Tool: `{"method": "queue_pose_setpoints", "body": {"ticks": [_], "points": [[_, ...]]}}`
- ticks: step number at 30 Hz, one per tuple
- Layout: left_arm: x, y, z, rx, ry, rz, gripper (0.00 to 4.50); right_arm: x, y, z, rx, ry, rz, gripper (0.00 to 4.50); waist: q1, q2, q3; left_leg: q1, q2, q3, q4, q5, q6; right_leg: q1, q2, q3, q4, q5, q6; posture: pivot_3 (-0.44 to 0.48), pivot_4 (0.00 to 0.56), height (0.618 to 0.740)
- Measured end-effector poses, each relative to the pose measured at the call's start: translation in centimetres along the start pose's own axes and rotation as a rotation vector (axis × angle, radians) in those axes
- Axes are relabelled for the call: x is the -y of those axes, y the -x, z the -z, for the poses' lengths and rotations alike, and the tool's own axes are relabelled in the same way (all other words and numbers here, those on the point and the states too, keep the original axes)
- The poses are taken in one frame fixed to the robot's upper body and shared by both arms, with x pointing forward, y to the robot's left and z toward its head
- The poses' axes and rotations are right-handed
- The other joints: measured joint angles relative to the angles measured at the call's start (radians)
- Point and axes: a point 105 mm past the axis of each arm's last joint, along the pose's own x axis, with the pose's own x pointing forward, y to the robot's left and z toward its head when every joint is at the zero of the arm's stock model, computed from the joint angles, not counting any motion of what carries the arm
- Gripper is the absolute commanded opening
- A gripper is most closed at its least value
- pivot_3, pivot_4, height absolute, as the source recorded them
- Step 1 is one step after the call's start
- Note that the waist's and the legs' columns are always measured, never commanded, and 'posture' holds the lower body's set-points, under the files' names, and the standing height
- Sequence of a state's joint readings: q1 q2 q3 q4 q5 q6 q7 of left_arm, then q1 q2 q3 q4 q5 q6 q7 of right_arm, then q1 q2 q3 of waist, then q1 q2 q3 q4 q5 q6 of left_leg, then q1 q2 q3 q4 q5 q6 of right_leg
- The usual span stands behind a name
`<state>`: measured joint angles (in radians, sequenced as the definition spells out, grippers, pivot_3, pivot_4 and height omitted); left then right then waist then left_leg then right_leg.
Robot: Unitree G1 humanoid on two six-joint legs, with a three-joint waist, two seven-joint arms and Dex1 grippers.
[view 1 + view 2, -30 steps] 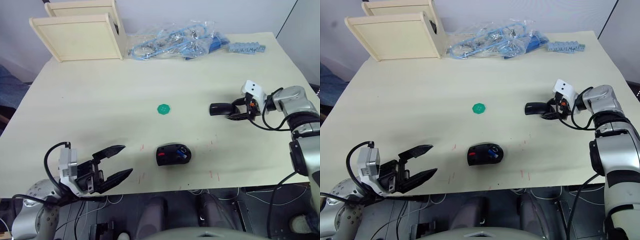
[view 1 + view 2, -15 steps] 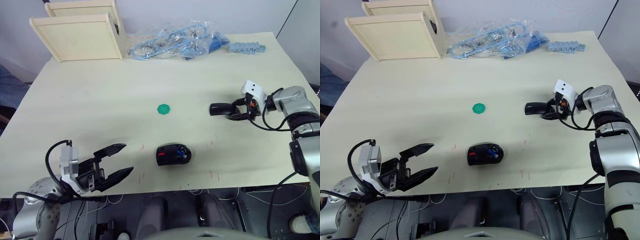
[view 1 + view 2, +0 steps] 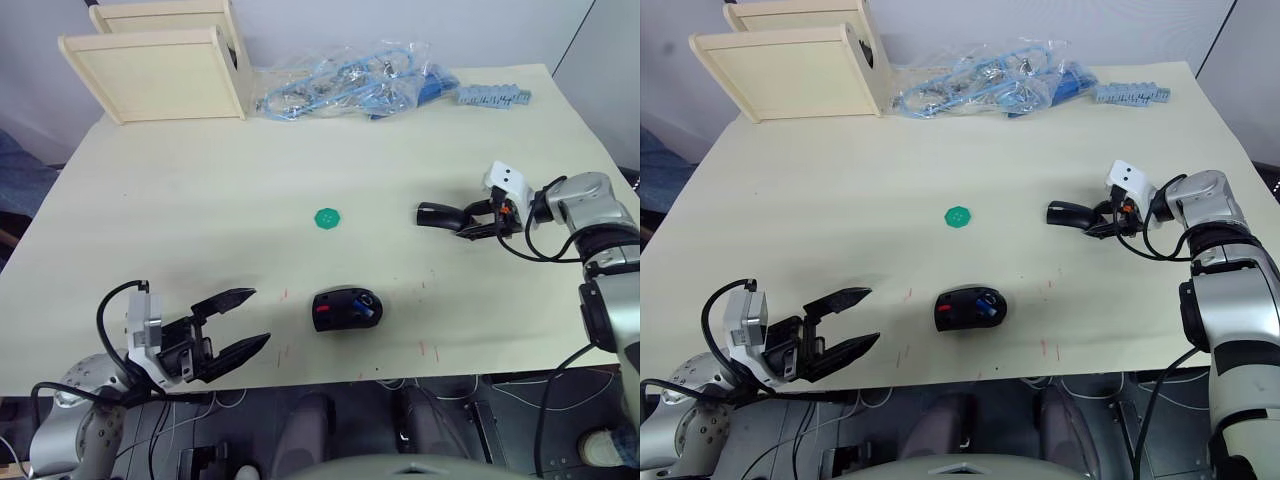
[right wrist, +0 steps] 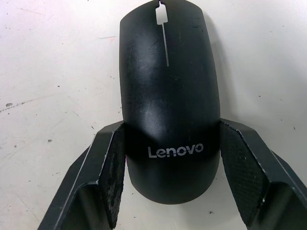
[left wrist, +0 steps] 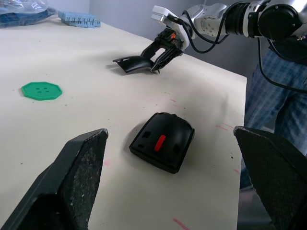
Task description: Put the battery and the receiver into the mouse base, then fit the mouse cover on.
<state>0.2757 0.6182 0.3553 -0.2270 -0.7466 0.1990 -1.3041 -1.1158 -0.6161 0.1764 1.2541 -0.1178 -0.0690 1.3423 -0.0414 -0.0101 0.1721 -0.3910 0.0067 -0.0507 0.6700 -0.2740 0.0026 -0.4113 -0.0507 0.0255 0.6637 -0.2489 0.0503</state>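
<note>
The mouse base [image 3: 343, 309] lies open near the table's front edge, showing a red part and the blue battery [image 3: 368, 304] inside. The receiver is out of view. At mid right, my right gripper [image 3: 470, 222] is shut on the rear of the glossy black mouse cover [image 3: 438, 213], its pads [image 4: 114, 163] pressed against both sides of the shell [image 4: 168, 96]. The cover's front end is tilted slightly off the table [image 5: 135, 63]. My left gripper [image 3: 256, 317] stands open at the front left, well left of the base, holding nothing.
A green disc [image 3: 327, 217] lies mid-table. A wooden stand with two panels is at the back left, clear bags of blue cables [image 3: 350, 90] at the back centre, and a blue block strip [image 3: 492, 96] to their right. Someone in checked clothing [image 5: 278, 100] is past the table's right edge.
The right gripper has closed a little further on the mouse cover. The left gripper has edged a bit to the right, still open.
</note>
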Motion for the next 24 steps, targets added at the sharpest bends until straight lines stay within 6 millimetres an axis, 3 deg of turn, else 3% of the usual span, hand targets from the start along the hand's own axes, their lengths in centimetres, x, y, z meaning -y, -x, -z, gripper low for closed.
{"method": "queue_pose_setpoints", "body": {"ticks": [7,16,20,24], "points": [[0.1,-0.1,-0.1,-0.003,-0.007,0.009,4.50,-0.1,0.0,0.1,-0.002,0.009,-0.001,2.49,0.000,0.000,0.000,0.000,0.000,0.000,0.000,0.000,0.000,0.000,0.000,0.000,0.000,0.000,0.000,0.000,0.150,0.740],[-0.1,-0.5,-0.7,-0.016,-0.023,0.028,4.50,-0.8,1.2,-1.2,0.032,0.113,-0.039,2.49,0.003,0.000,0.000,-0.001,0.000,-0.002,0.000,0.000,0.000,0.000,0.000,-0.001,0.000,0.000,0.000,0.000,0.150,0.740],[-0.3,-0.7,-0.8,-0.035,-0.015,0.045,4.50,-3.5,2.0,-2.0,0.058,0.158,-0.089,2.49,0.007,0.001,0.001,-0.002,0.000,-0.009,0.000,0.000,0.000,-0.001,-0.001,-0.002,0.000,0.000,0.000,0.000,0.150,0.740],[-0.7,-1.0,-1.6,-0.049,-0.035,0.067,4.50,-6.9,2.6,-4.8,0.054,0.180,-0.093,2.49,0.007,0.005,0.003,-0.002,0.000,-0.010,0.000,0.000,0.000,-0.001,0.000,-0.003,0.001,0.000,0.000,0.000,0.150,0.740]]}}
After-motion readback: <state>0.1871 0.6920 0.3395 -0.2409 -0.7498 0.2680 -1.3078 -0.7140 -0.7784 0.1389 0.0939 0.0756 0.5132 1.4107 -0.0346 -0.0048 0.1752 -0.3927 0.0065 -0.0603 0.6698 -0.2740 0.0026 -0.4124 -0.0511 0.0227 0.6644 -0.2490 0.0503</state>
